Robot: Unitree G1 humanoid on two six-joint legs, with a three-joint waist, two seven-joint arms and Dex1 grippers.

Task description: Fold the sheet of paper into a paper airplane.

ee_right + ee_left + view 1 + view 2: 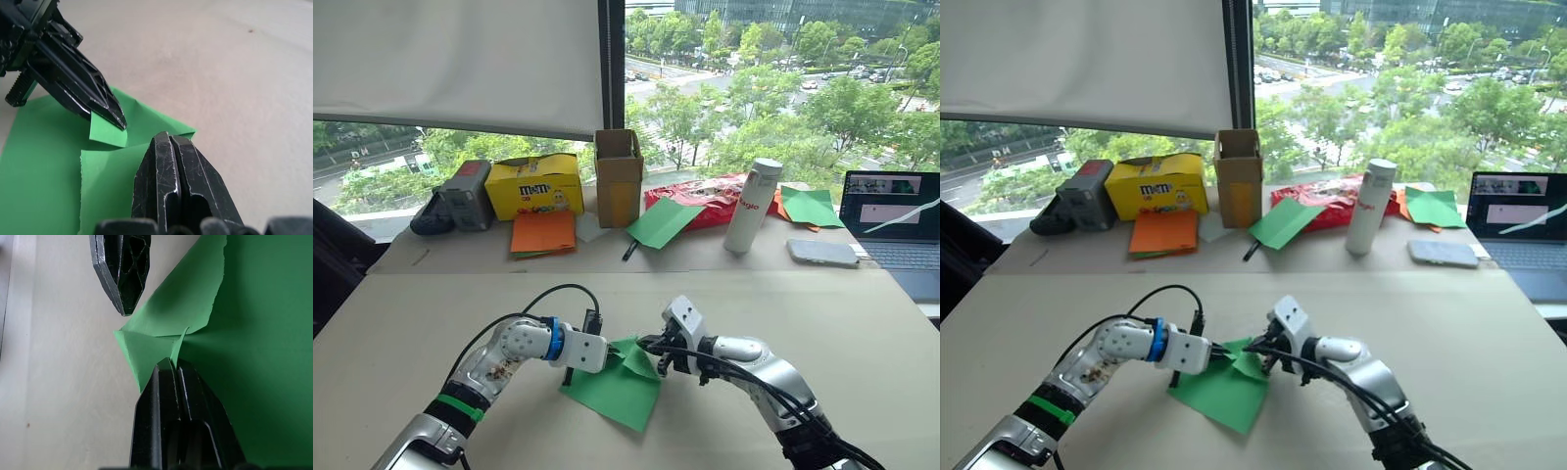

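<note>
The sheet of paper [617,390] is bright green and lies on the pale table [431,313] between my two arms, with its far corner folded up into a raised flap [637,358]. My left gripper [171,363] is shut on a small ridge of that flap; from the right wrist camera its fingertips [117,120] show a bit of green pinched in them. My right gripper [168,137] is shut with nothing visibly between its fingers. Its tip hangs just above the folded corner and faces the left gripper [617,354] closely. The right gripper [646,345] stands at the sheet's far edge.
Along the back of the table stand orange sheets [543,233], a yellow candy box [535,186], a cardboard box [619,176], another green sheet [663,222], a red bag [695,194] and a white bottle [752,206]. A phone [822,253] and a laptop [896,230] sit at the right.
</note>
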